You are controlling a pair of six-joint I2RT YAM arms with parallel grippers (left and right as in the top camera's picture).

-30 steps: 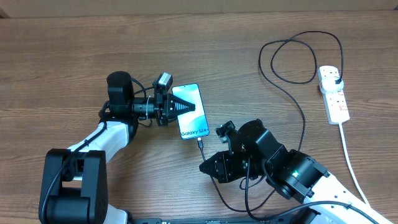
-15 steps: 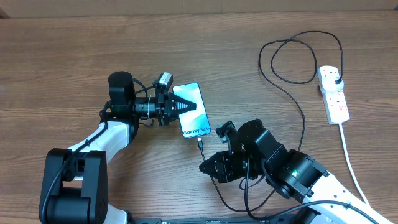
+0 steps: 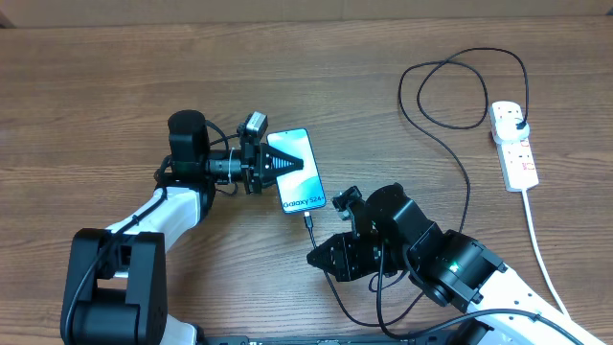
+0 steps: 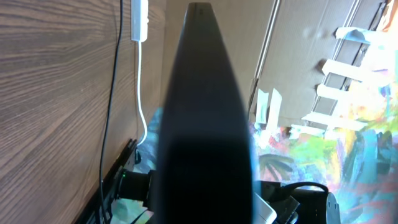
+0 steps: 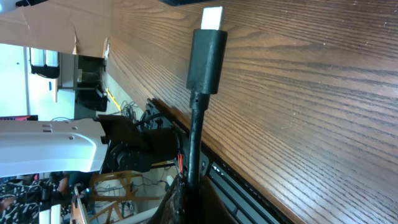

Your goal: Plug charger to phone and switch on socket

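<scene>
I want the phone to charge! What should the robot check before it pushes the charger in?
1. Phone held steady: ok. The shut left gripper holds the phone above the table.
2. Cable held: ok. The right gripper is shut on the charger just behind its connector tip.
3. Tip near the phone: ok. It sits just off the phone's bottom edge.
4. Tip inside the phone: not ok. The bare metal shows.
5. Tip lined up with the port: cannot tell. The port is not visible.
6. Other end: ok. The black plug sits in the socket. Whether the switch is on: cannot tell.
</scene>
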